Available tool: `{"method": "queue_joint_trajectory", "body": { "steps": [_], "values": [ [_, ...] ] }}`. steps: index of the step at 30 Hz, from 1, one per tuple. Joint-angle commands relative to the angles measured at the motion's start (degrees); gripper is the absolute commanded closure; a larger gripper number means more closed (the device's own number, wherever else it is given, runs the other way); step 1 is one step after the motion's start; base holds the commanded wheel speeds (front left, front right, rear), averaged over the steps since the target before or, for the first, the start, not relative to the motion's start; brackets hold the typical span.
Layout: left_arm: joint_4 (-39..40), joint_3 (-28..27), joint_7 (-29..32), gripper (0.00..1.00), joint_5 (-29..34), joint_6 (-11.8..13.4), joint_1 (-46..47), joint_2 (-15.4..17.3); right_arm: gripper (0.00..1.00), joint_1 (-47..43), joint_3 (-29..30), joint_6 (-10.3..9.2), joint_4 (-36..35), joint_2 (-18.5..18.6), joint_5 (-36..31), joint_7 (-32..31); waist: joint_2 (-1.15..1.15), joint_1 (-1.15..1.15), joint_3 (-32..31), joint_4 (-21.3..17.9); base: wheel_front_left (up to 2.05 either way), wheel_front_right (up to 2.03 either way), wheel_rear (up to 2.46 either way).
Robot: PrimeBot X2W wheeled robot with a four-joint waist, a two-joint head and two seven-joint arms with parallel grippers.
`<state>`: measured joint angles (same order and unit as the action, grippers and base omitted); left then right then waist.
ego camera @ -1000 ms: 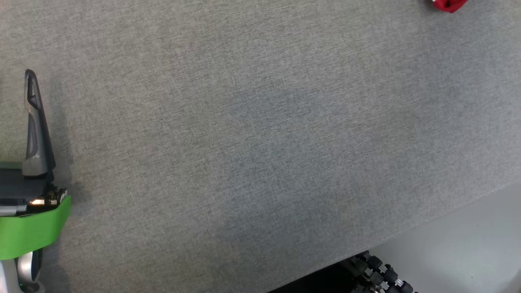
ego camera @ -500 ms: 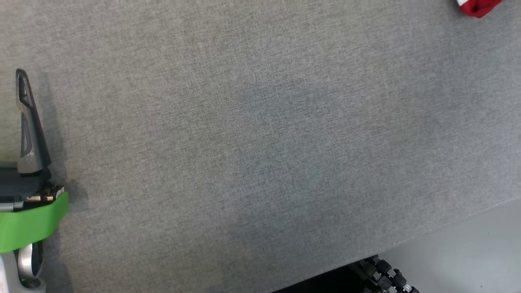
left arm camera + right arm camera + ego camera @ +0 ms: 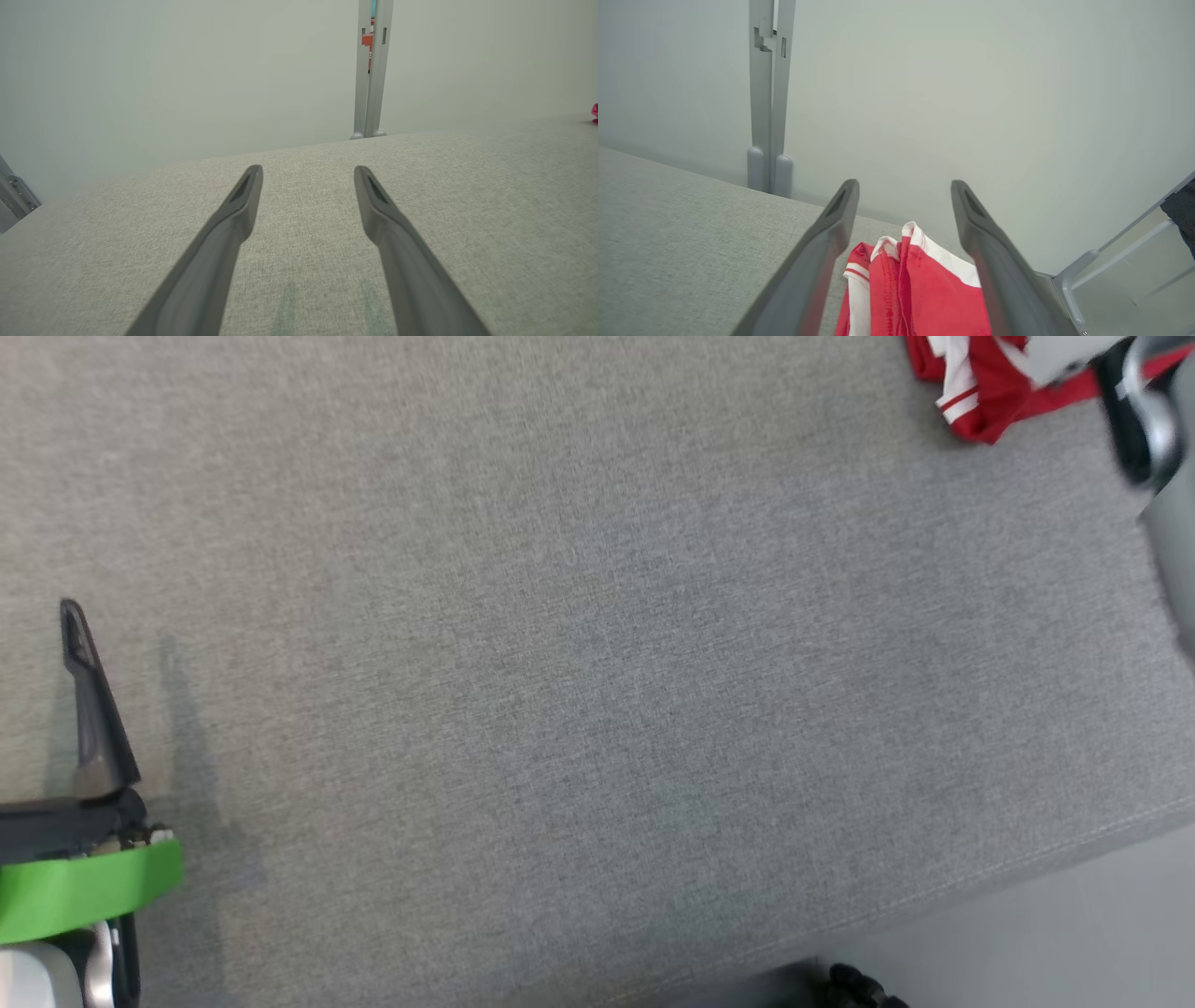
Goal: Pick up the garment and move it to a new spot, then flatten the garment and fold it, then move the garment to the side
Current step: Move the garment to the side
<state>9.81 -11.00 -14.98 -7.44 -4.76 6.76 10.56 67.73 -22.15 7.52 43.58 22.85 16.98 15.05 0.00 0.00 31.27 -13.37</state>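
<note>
The garment is red with white trim and lies bunched at the far right of the grey fabric table. In the right wrist view the garment rests on the table right under my right gripper, whose fingers stand apart on either side of it. In the head view my right arm is a blur beside the cloth. My left gripper is open over bare table at the near left, far from the garment. One of its dark fingers rises above a green band.
The table's front edge runs diagonally at lower right, with pale floor beyond it and my dark wheeled base below. A pale wall with a grey metal post stands behind the table. A metal frame sits off the table's right end.
The head camera has shifted, bringing more of the garment and my right arm into the top right corner. The left gripper stays open.
</note>
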Motion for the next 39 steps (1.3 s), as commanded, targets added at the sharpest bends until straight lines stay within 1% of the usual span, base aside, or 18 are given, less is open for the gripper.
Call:
{"method": "queue_joint_trajectory", "body": {
  "steps": [1,3,9,13,19,27,31,39],
  "values": [
    [-0.5,-0.4,-0.2,0.0,-0.3,0.0,-1.3,-0.6,0.0,-3.0,1.3,-0.08,-1.8,-0.9,-1.0,0.1,0.0,0.0,-6.0,1.9,0.0,0.0,0.0],
    [-1.9,-0.7,-0.2,0.0,-0.2,-0.3,-2.5,-1.4,0.0,-7.5,3.8,-0.07,-5.0,-2.9,-2.4,0.1,0.0,0.0,-8.3,2.9,0.0,0.0,0.0],
    [-5.5,-0.5,-0.2,0.0,0.1,-0.9,-4.6,-3.4,0.0,-19.0,7.1,-0.07,-10.6,-6.6,-4.3,0.1,0.0,0.0,-13.8,5.5,0.0,0.0,0.0],
    [-7.7,0.2,-0.2,0.0,0.1,-1.3,-4.9,-4.5,0.0,-25.2,7.9,-0.07,-14.1,-7.5,-4.6,0.1,0.0,0.0,-16.4,7.4,0.0,0.0,0.0],
    [-10.6,0.6,-0.2,0.0,0.4,-1.8,-5.6,-5.5,0.0,-33.8,8.9,-0.07,-18.8,-9.0,-4.6,0.1,0.0,0.0,-19.8,8.9,0.0,0.0,0.0],
    [-13.6,0.4,-0.2,0.0,0.5,-2.2,-6.7,-6.3,0.0,-43.8,11.4,-0.07,-24.0,-11.2,-5.1,0.1,0.0,0.0,-23.4,9.7,0.0,0.0,0.0],
    [-14.6,0.2,-0.2,0.0,0.6,-2.2,-7.1,-6.7,0.0,-47.5,13.6,-0.07,-26.2,-12.3,-5.5,0.1,0.0,0.0,-24.7,9.9,0.0,0.0,0.0],
    [-16.0,0.5,-0.2,0.0,0.9,-2.3,-7.8,-7.0,0.0,-54.4,16.1,-0.07,-29.4,-13.4,-6.2,0.1,0.0,0.0,-27.0,10.5,0.0,0.0,0.0]
  ]
}}
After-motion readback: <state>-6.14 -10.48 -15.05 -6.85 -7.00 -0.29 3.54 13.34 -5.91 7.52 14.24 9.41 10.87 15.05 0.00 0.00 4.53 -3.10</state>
